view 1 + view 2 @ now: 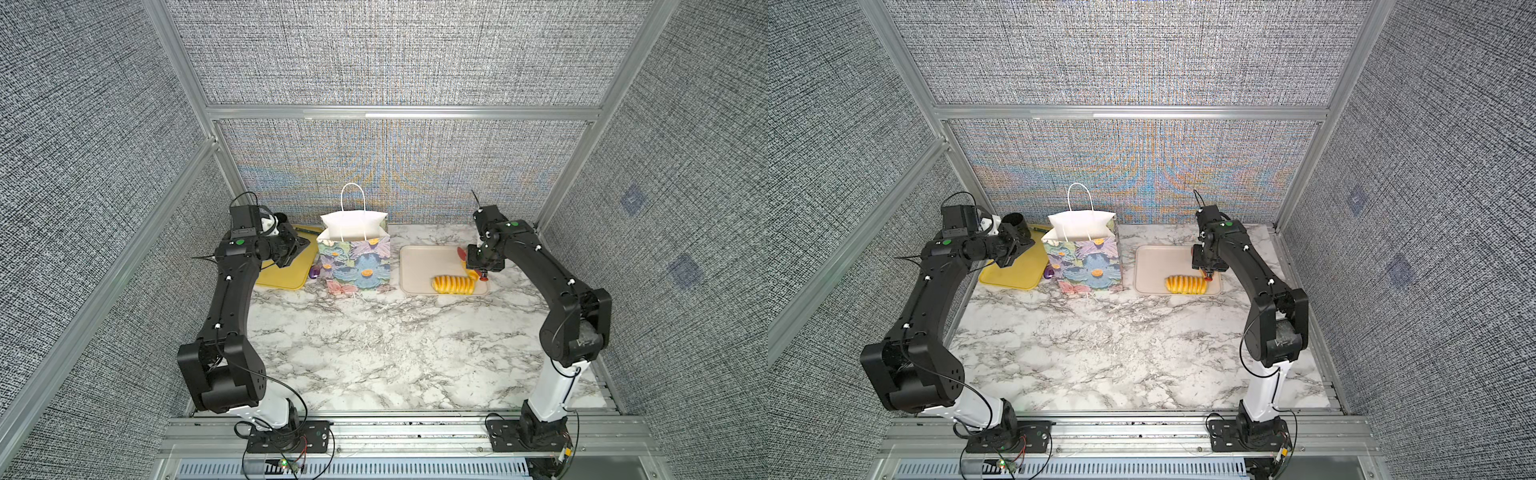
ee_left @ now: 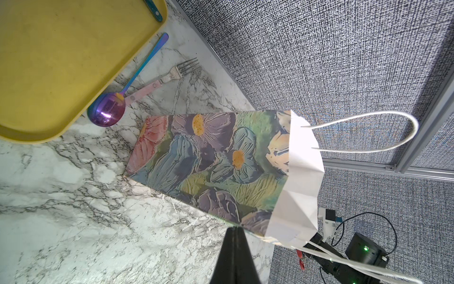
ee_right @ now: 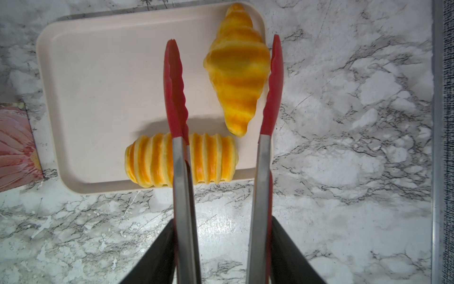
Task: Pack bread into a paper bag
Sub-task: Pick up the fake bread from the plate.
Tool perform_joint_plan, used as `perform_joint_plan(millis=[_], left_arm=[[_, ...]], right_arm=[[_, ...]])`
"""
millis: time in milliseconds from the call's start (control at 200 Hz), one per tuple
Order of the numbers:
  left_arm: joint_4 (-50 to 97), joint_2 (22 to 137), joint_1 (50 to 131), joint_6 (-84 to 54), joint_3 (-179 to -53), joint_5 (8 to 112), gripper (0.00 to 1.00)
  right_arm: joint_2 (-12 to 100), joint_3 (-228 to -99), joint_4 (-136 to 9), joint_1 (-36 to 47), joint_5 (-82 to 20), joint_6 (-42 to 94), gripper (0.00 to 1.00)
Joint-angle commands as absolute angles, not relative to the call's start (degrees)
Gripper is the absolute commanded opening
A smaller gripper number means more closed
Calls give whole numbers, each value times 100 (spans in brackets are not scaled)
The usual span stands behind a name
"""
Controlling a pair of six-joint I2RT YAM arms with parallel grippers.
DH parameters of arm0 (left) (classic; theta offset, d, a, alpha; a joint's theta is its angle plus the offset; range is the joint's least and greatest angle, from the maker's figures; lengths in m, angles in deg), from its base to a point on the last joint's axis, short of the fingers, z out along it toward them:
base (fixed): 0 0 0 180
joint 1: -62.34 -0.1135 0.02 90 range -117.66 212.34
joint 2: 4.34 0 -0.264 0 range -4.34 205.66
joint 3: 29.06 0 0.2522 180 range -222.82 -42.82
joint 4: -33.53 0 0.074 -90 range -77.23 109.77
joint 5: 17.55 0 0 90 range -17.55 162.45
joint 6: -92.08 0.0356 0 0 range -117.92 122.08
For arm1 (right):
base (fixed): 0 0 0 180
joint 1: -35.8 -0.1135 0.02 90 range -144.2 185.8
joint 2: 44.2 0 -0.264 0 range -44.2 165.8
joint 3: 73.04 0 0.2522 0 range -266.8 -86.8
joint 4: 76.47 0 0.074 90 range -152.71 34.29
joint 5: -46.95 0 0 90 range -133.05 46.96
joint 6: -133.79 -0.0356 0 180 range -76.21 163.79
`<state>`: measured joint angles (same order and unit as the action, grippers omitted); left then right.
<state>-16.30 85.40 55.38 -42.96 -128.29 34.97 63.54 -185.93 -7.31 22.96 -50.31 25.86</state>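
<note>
The right gripper (image 3: 222, 221) is clamped on the steel arms of tongs (image 3: 175, 98). Their scalloped red tips stand spread either side of a glossy, ridged croissant (image 3: 237, 71); I can't tell whether they touch it. A striped long roll (image 3: 152, 162) lies beside it on the smooth beige tray (image 3: 98, 61). The left gripper (image 2: 233, 246) is pinched closed on nothing, near the floral paper bag (image 1: 357, 257), which stands upright on the marble table (image 1: 374, 353), its inside hidden.

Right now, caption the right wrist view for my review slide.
Red-tipped tongs spread over a croissant, a long roll beside it on the beige tray.
</note>
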Motion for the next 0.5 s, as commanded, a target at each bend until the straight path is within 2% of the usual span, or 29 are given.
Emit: perform_joint_plan(millis=[0,495], left_arm=[[-1644,8531,5531,-4222,-12841,3520,2],[-1646,8532,5530,-4222,-12838,3529,2]], right_arm=[[6377,-18527,-874,2324,-4920,2604,56],[6681,-18392,-1142,2463,-4867,2652,56]])
